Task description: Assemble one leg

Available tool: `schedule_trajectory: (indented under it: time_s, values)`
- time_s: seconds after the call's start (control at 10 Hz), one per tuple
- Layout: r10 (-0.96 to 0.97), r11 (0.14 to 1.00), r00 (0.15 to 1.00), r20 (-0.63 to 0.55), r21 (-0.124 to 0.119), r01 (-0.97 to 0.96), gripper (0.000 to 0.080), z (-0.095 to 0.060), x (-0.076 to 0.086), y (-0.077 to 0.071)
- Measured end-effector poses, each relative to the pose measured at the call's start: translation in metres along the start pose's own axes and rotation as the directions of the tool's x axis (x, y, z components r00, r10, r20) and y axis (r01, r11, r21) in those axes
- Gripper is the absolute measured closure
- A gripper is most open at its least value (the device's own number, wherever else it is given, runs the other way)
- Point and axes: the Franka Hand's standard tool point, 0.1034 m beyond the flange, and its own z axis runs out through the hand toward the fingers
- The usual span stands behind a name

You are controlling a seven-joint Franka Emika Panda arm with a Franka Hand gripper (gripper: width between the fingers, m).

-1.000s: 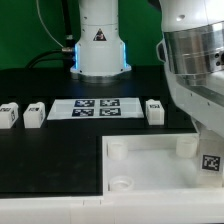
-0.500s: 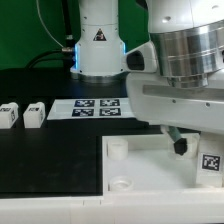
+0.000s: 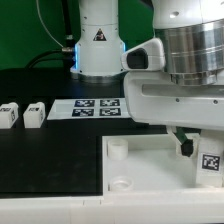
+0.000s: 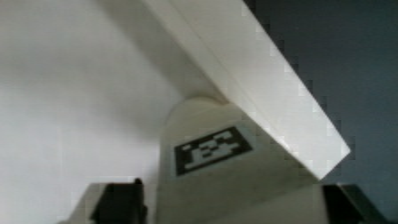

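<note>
The leg [image 4: 217, 150], a white block with a square marker tag, stands between my gripper [image 4: 240, 206] fingers in the wrist view, against the raised edge of the large white panel [image 4: 71, 90]. The black fingers [image 4: 121, 203] flank it, with a thin gap showing on one side. In the exterior view the leg's tag [image 3: 211, 165] shows at the panel's [image 3: 150, 165] right side. One black fingertip [image 3: 182, 146] hangs just left of it, and the arm hides the rest.
Two more legs [image 3: 9, 114] [image 3: 34, 113] lie on the black table at the exterior view's left. The marker board [image 3: 95, 108] lies behind the panel. The robot base [image 3: 98, 40] stands at the back. A round socket [image 3: 121, 184] sits in the panel's near corner.
The arm has swung left and turned over the panel, now hiding the leg beside the marker board. The tagged leg on the panel has not moved. Little changed in the last half second.
</note>
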Motion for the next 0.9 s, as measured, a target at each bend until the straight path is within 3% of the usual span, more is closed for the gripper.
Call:
schedule_trajectory:
  time_s: [0.1, 0.3, 0.4, 0.6, 0.9]
  values:
    - [0.123, 0.992, 0.992, 0.002, 0.002, -0.123, 0.0505, 0.0, 0.0003, 0.0003]
    - [0.303, 0.953, 0.953, 0.003, 0.003, -0.303, 0.0505, 0.0005, 0.0006, 0.0006]
    - [0.392, 0.92, 0.92, 0.008, 0.016, -0.392, 0.0505, 0.0007, 0.0019, 0.0006]
    - [0.618, 0.784, 0.785, 0.043, 0.037, -0.62, 0.0505, 0.0007, 0.0034, 0.001]
    - [0.836, 0.54, 0.54, 0.094, 0.027, -0.841, 0.0505, 0.0013, 0.0021, 0.0004]
